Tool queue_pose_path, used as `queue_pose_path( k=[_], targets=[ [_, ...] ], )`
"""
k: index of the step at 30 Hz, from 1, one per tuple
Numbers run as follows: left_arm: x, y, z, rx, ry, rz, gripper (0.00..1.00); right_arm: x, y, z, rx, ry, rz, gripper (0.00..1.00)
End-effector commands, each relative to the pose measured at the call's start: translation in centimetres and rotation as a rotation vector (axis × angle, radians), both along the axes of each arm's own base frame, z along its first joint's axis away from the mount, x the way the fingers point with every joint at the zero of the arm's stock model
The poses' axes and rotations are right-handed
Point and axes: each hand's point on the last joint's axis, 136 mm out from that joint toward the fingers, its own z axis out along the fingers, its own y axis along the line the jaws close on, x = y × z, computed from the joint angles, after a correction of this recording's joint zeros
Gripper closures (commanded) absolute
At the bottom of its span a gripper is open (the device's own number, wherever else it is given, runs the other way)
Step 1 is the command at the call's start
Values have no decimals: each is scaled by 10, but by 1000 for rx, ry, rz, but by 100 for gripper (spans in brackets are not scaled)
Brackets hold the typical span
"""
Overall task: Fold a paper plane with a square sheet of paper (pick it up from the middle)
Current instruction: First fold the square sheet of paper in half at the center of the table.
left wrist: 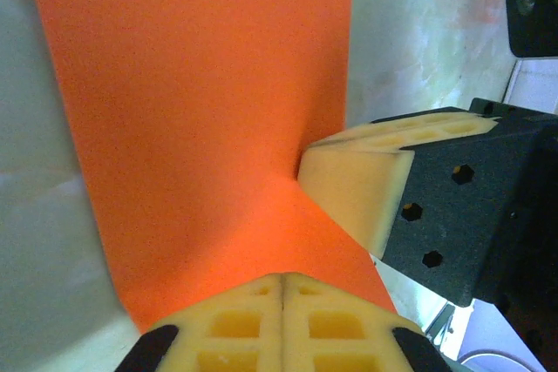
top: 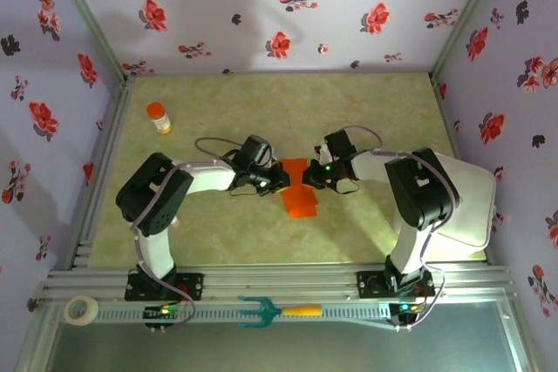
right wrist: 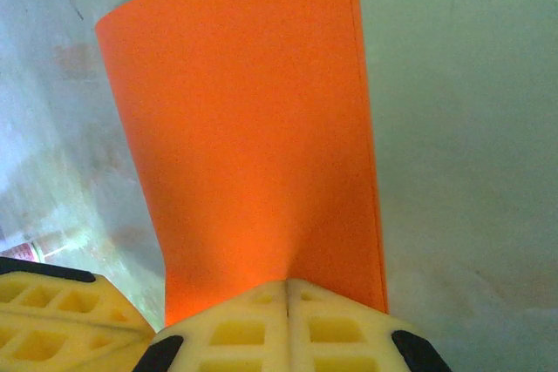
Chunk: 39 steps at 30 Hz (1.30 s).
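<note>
The orange-red square sheet of paper (top: 299,191) lies between my two grippers on the middle of the table, folded into a narrow, longer-than-wide shape. My left gripper (top: 282,179) is shut on its left edge. The right gripper (top: 310,177) is shut on its right edge, close to the left one. In the left wrist view the sheet (left wrist: 200,119) runs up from my shut left gripper (left wrist: 283,278), and the right gripper's cream fingers (left wrist: 353,182) pinch it at the right. In the right wrist view the sheet (right wrist: 253,128) rises from the shut right gripper (right wrist: 286,285), a layered edge on its right side.
A small orange-capped bottle (top: 159,117) stands at the far left of the green mat. A white board (top: 471,202) lies under the right arm. On the front rail lie a tape roll (top: 82,309) and a teal fork tool with an orange handle (top: 277,311).
</note>
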Motion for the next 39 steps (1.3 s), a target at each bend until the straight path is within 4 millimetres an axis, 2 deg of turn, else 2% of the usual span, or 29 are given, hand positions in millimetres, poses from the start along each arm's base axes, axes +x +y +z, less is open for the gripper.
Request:
queue_pose_path(
  k=[1,8,17,19,22,28,30,32,34,39],
  targets=[
    [-4,-8,1,-24,15,-22,100,-26,-32,-44,-174,122,-52,98],
    [-14,2,-23,34,52,-16,100,-27,-33,-43,-175,123,-52,98],
    [-32,32,-63,176,62,-33,100,-27,-33,-44,-175,124,-51,97],
    [-34,35,-66,183,61,-40,100,-27,-33,-44,-175,123,-51,98],
    [-32,34,-56,171,38,-36,100,-27,-34,-44,-176,123,-51,98],
    [-16,8,4,33,-54,-4,100,-26,-34,-43,-179,121,-54,98],
    [-16,0,15,0,-72,-11,100,-27,-35,-44,-185,121,-55,98],
    [-19,-7,15,-25,-73,-22,100,-27,-36,-44,-189,122,-55,98],
    [-24,-12,8,-57,-43,-27,100,-27,-36,-44,-189,118,-57,97],
    [-35,-6,-17,-33,10,-18,100,-27,-35,-44,-184,119,-55,98]
  ],
)
